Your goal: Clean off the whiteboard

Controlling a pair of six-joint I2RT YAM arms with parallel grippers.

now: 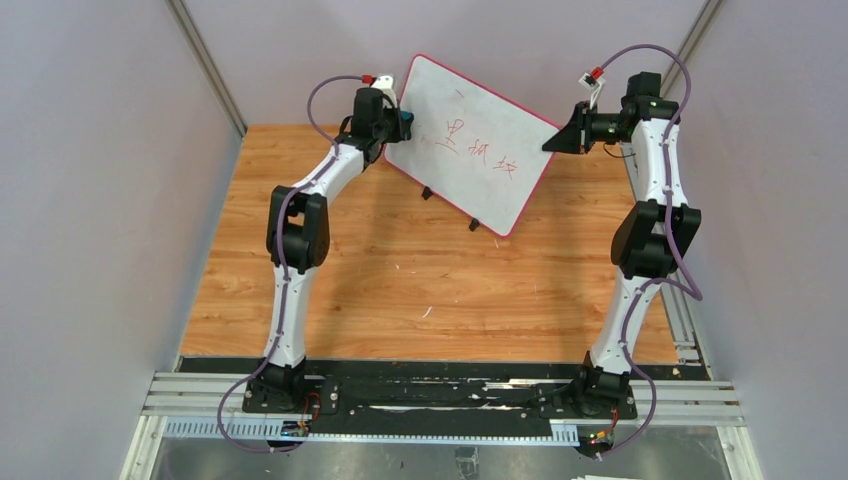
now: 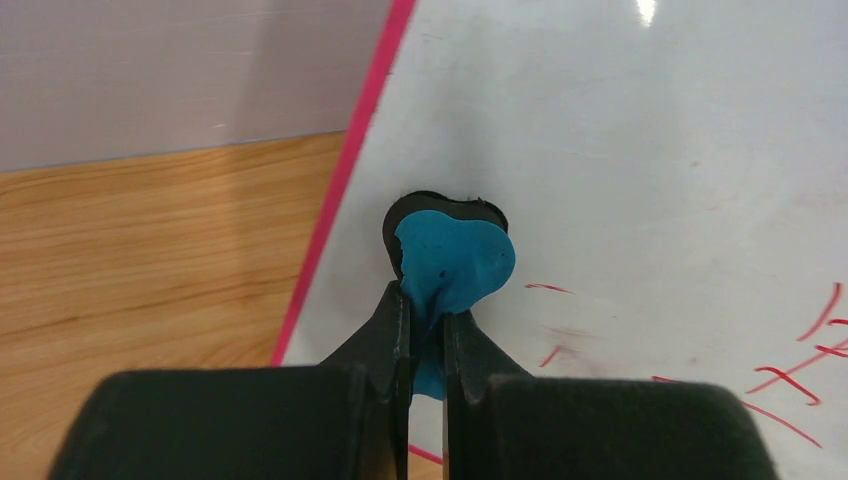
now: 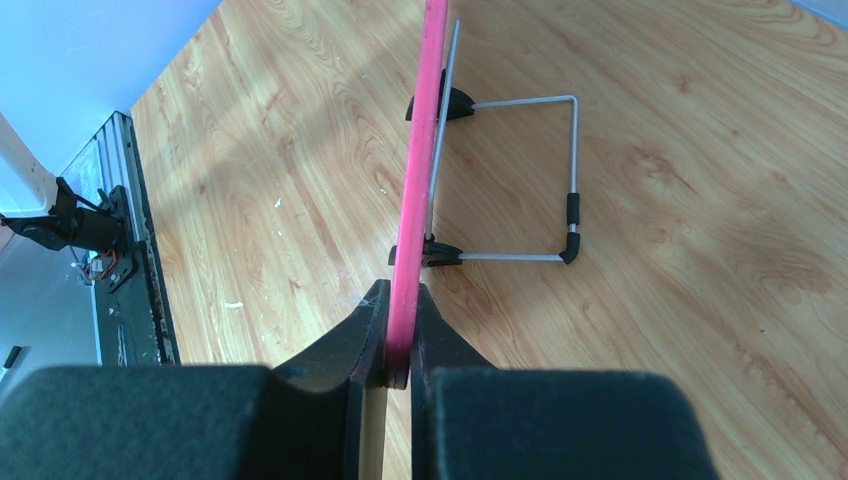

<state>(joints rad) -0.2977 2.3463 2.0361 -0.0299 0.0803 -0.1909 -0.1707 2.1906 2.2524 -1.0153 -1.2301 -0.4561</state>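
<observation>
The whiteboard [image 1: 470, 140] stands tilted at the back of the wooden table, with a red-pink rim and red handwriting [image 1: 480, 150] across its middle. My left gripper [image 1: 392, 118] is at the board's left edge, shut on a blue-and-black eraser [image 2: 452, 262] that presses flat on the white surface [image 2: 640, 160] just left of the red strokes [image 2: 800, 350]. My right gripper [image 1: 562, 138] is shut on the board's right edge; in the right wrist view the pink rim [image 3: 418, 180] runs edge-on between my fingers [image 3: 372, 330].
The board's wire stand with black feet [image 3: 520, 180] rests on the wooden table [image 1: 400, 280] behind the board. Grey walls enclose the table on the left, back and right. A metal rail [image 1: 440, 400] with the arm bases runs along the near edge.
</observation>
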